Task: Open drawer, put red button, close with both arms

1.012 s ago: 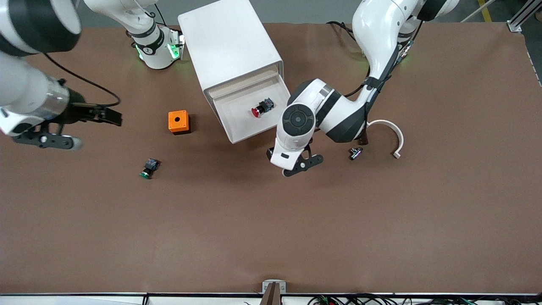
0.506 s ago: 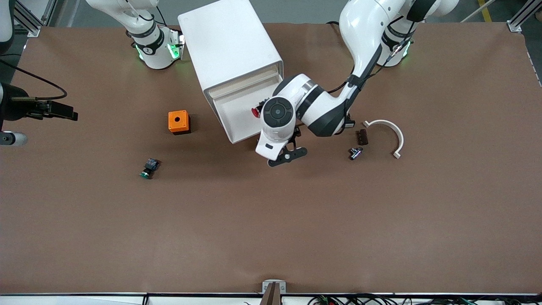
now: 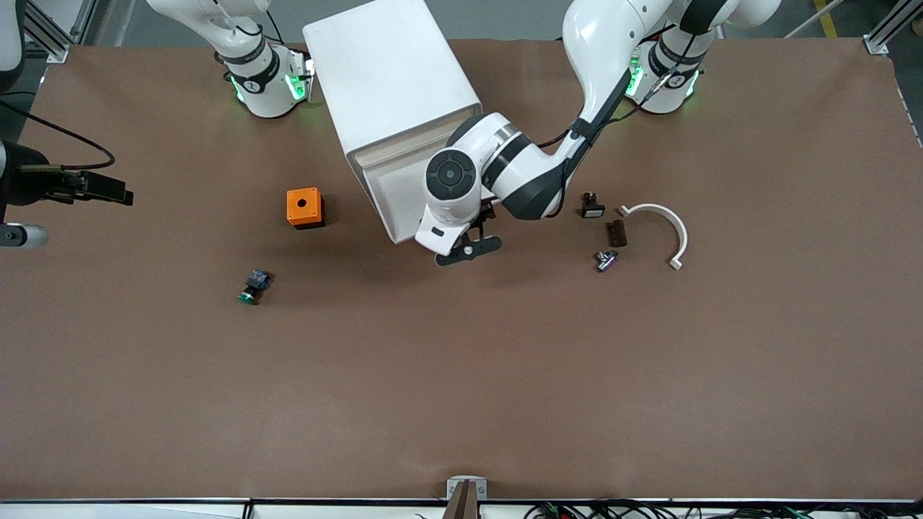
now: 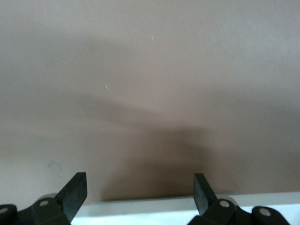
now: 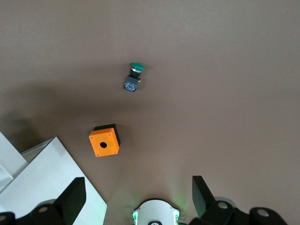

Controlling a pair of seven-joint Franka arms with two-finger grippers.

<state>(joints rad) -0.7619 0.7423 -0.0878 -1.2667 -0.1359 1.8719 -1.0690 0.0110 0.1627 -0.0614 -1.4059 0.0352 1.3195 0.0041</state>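
Drawer (image 3: 393,191) hangs open from the white cabinet (image 3: 389,79), cream front toward the front camera. Compared with a second ago, the left arm (image 3: 591,65) has swung from beside the drawer to right over its tray, so its wrist now covers the red button, which was plainly lying in the tray then; it can't be seen now, presumably still in there. Left end effector (image 3: 467,249) now sits just off the drawer front's corner, low over the counter (image 3: 461,396), jaws spread wide, nothing between them; the left wrist view shows both fingers (image 4: 75,192) apart over bare brown surface with a white edge at the picture's border, likely the drawer front.

Right arm has pulled away from the middle toward its own end of the counter since a second ago. Right end effector (image 3: 108,193) is high up near the view's edge, jaws wide, holding nothing; its wrist view looks down on the orange box (image 5: 105,140) and the green-capped button (image 5: 133,78).

Meaning: button placement looks done, closing is the step in hand. Left side is lining up on the front; right is well apart, so a two-arm push isn't set up yet. Small dark parts (image 3: 613,232) and a white curved piece (image 3: 670,215) lie untouched toward the left arm's end.
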